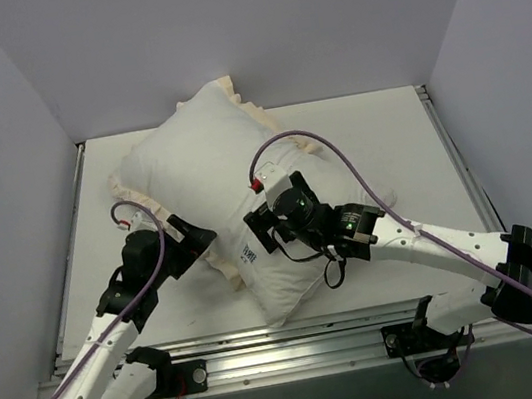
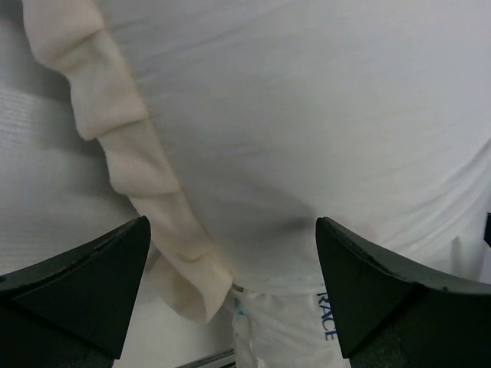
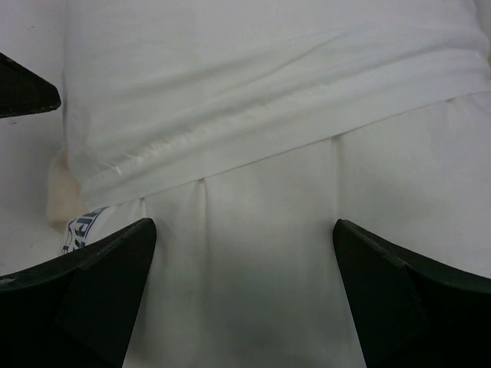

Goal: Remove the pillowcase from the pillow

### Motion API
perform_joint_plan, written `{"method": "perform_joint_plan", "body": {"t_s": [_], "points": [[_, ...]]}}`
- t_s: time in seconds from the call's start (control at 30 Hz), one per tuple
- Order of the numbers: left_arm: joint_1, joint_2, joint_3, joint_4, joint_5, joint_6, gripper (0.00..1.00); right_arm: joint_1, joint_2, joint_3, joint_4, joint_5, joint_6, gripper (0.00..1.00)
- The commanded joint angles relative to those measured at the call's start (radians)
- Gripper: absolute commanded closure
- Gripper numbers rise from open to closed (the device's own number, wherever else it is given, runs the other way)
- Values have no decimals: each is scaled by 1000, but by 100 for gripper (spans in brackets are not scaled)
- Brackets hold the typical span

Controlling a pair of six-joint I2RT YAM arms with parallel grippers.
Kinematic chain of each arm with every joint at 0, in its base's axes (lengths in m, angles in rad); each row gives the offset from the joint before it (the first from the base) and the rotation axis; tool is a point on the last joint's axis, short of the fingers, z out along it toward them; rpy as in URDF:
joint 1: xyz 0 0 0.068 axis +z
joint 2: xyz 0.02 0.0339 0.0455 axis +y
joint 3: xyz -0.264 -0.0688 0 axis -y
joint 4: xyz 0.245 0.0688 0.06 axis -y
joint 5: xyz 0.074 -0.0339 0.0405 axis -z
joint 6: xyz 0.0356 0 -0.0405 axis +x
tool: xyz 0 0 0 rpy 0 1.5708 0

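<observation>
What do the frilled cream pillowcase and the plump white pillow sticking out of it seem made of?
Frilled cream pillowcase: matte woven cloth, perhaps cotton; soft creases, stitched hem. Plump white pillow: matte fabric shell, bulging, so probably soft filling.

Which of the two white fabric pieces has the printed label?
The plain plump white pillow, poking out unfrilled; the cream-white pillowcase has ruffled edging instead.

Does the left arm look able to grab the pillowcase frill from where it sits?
Probably yes: the left claw is open, the frill lies ahead between its fingers, uncovered, and the right claw sits over the pillow, apart.
</observation>
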Motion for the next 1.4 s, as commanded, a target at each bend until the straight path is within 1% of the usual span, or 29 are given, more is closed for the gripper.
{"method": "perform_joint_plan", "body": {"t_s": [0.0, 0.03, 0.07, 0.17, 0.2, 0.3, 0.43, 0.57, 0.73, 0.77, 0.8, 0.83, 0.87, 0.9, 0.97, 1.0, 1.03, 1.13, 1.37], "points": [[26, -37, -63, 113, 117, -53, 3, 97, -20, 15, -50, 159, -13, 5], [29, -50, -77, 116, 122, -54, 3, 124, -17, 24, -64, 183, -9, 5], [31, -59, -89, 111, 126, -57, 3, 181, -15, 35, -74, 206, -7, 4], [34, -109, -129, 97, 128, -59, 3, 261, 6, 72, -120, 298, 4, 3], [34, -122, -137, 93, 130, -62, 3, 308, 12, 81, -139, 321, 7, 3], [37, -179, -172, 84, 127, -67, 3, 365, 52, 105, -179, 374, 30, 2], [38, -216, -201, 71, 122, -67, 3, 379, 116, 92, -182, 385, 54, 0], [40, -195, -242, 132, 149, -74, 3, 367, 176, 29, -141, 385, 54, 0], [38, -140, -279, 221, 186, -85, 2, 284, 256, -31, -95, 382, 85, 1], [38, -130, -286, 252, 203, -88, 2, 260, 264, -40, -90, 378, 85, 3], [38, -124, -299, 292, 212, -90, 0, 247, 268, -59, -73, 377, 86, 17], [38, -107, -305, 309, 219, -91, 0, 238, 273, -66, -64, 377, 86, 27], [38, -100, -310, 341, 232, -93, 3, 221, 273, -74, -44, 371, 88, 37], [37, -93, -315, 352, 235, -93, 6, 214, 270, -80, -35, 362, 91, 59], [37, -75, -327, 382, 240, -88, 7, 201, 259, -94, -12, 349, 93, 80], [35, -69, -332, 395, 243, -90, 8, 194, 255, -96, -7, 343, 93, 97], [34, -58, -341, 421, 246, -93, 9, 192, 248, -97, -4, 343, 93, 100], [32, -41, -355, 485, 265, -106, 12, 190, 232, -103, 14, 340, 86, 100], [18, 14, -362, 550, 263, -93, 22, 172, 149, -137, 62, 306, 93, 100]]}}
